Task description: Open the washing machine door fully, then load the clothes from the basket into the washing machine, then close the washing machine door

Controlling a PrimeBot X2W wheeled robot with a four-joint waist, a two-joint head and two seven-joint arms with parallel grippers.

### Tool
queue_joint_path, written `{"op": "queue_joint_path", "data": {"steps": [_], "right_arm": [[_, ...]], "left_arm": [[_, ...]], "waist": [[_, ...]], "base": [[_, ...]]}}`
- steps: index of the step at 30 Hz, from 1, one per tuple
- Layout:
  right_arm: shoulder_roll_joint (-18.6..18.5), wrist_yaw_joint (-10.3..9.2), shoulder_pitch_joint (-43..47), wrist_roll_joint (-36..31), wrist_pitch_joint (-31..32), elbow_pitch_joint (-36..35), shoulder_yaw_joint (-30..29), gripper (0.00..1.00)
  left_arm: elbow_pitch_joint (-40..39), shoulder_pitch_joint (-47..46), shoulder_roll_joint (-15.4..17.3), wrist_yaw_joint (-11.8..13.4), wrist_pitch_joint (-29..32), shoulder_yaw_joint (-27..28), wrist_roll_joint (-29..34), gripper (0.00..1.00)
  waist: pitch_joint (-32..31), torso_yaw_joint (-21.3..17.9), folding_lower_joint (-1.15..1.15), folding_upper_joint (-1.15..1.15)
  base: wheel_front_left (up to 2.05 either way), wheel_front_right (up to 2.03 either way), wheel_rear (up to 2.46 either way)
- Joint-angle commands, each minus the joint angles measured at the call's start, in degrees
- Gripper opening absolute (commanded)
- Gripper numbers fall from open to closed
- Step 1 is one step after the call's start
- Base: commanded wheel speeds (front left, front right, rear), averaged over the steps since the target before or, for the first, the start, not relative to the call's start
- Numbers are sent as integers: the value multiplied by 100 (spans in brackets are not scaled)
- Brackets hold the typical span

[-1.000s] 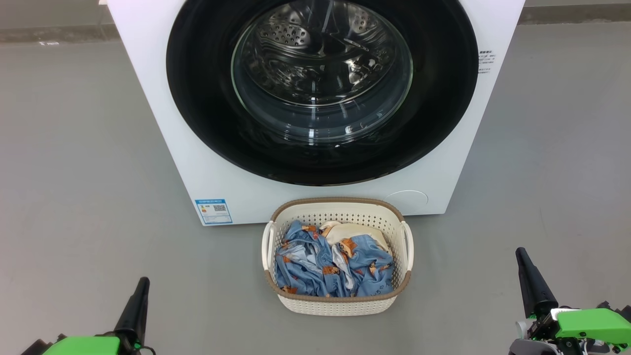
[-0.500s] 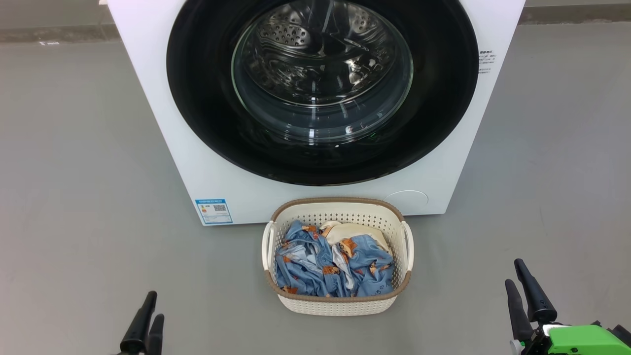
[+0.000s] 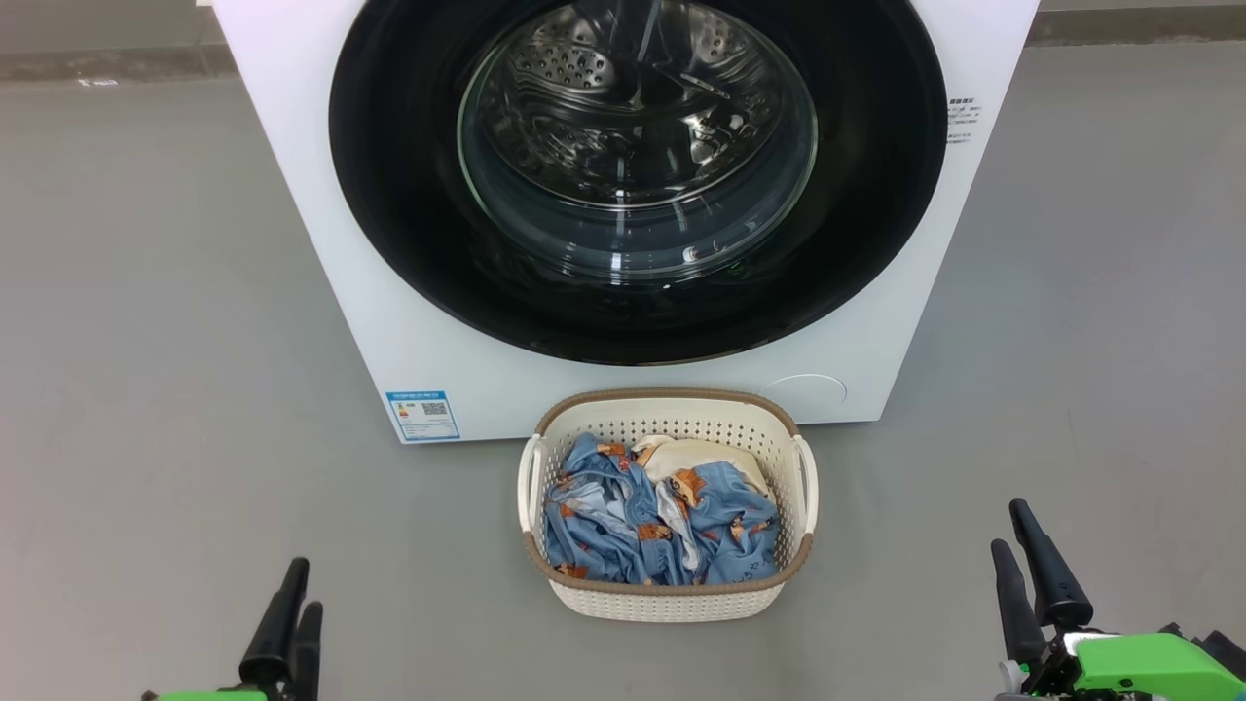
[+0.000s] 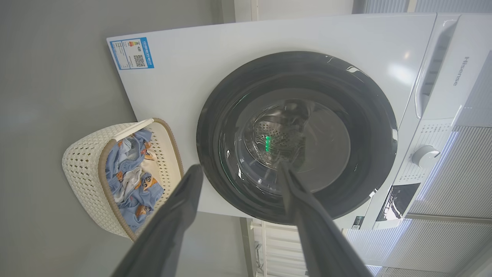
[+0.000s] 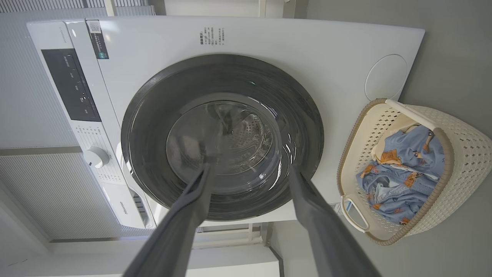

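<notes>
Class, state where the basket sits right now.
In the head view the basket stands on the grey floor at lower centre, just before the washing machine.

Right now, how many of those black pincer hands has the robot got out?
2. The left gripper is at the head view's lower left, the right gripper at its lower right, both open, either side of the basket.

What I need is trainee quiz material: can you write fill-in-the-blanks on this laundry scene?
1. The washing machine door is ____.
2. The clothes all lie ____ the basket.
3. The left gripper and the right gripper both have their jaws ____.
Missing words: shut; inside; open.
</notes>
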Motion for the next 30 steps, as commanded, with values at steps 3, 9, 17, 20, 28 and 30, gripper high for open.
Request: {"op": "queue_joint_path", "data": {"steps": [3,9,17,20,28,30], "right_arm": [[-62,2,-279,-64,-64,-209,108,100],[-104,2,-341,-189,-222,-293,202,100],[-208,3,-435,-502,-422,-416,389,100],[-228,3,-460,-625,-477,-448,445,100],[-254,3,-518,-1110,-612,-520,565,100],[-275,4,-537,-1249,-645,-530,594,100]], "left_arm": [[-241,-266,96,-9,-76,25,75,100],[-358,-294,104,-10,-179,6,172,100],[-469,-337,115,-11,-315,-62,513,100],[-503,-354,119,-12,-366,-84,696,100],[-593,-400,130,-13,-502,-92,1353,100],[-619,-414,133,-13,-536,-112,1549,100]], "waist": [[2,1,-1,0],[6,2,-1,0],[14,0,-1,0],[17,-1,-1,0],[26,-3,-1,0],[29,-1,-1,0]], "base": [[0,0,0],[0,0,0],[0,0,0],[0,0,0],[0,0,0],[0,0,0]]}}
